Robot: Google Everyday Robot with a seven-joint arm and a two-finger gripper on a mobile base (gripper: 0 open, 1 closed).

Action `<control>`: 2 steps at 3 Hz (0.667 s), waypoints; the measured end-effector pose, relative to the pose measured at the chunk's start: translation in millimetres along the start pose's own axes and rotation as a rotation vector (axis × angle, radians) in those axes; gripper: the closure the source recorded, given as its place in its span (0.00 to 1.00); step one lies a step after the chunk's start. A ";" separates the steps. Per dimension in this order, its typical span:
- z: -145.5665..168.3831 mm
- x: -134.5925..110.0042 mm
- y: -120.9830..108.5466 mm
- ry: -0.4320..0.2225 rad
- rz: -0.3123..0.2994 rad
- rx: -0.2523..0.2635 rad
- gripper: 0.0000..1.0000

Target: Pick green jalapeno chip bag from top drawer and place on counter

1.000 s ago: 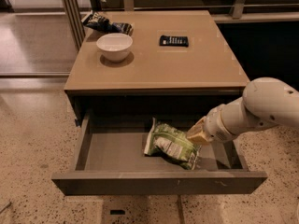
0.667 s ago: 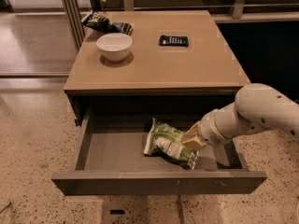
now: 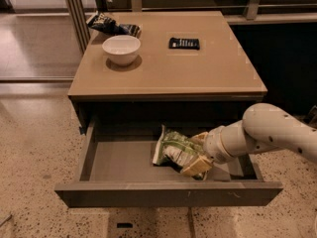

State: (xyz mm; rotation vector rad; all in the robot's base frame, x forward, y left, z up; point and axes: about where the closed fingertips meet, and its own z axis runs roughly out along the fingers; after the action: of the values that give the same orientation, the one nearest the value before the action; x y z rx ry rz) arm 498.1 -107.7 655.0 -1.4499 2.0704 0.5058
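While inside the top drawer (image 3: 148, 195), tool (image 3: 196, 152) apart, astride right end of the green jalapeno chip bag (image 3: 173, 150).

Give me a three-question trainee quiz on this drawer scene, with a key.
1. True or false: the light-green and white glossy chip bag lies on the tan-beige counter.
2. Where is the claw? A) over the counter B) in the open grey-brown top drawer, at the bag's right end C) under the drawer
3. Which white round dish stands left of the flat black rectangular device?
Key: 1 false; 2 B; 3 the bowl.
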 end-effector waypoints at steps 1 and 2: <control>19.7 2.2 -3.4 -0.034 -0.026 0.009 0.21; 41.3 5.5 -10.2 -0.046 -0.045 0.013 0.24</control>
State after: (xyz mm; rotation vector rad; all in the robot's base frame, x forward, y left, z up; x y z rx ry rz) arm 515.6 -90.8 619.7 -1.4603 1.9976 0.5024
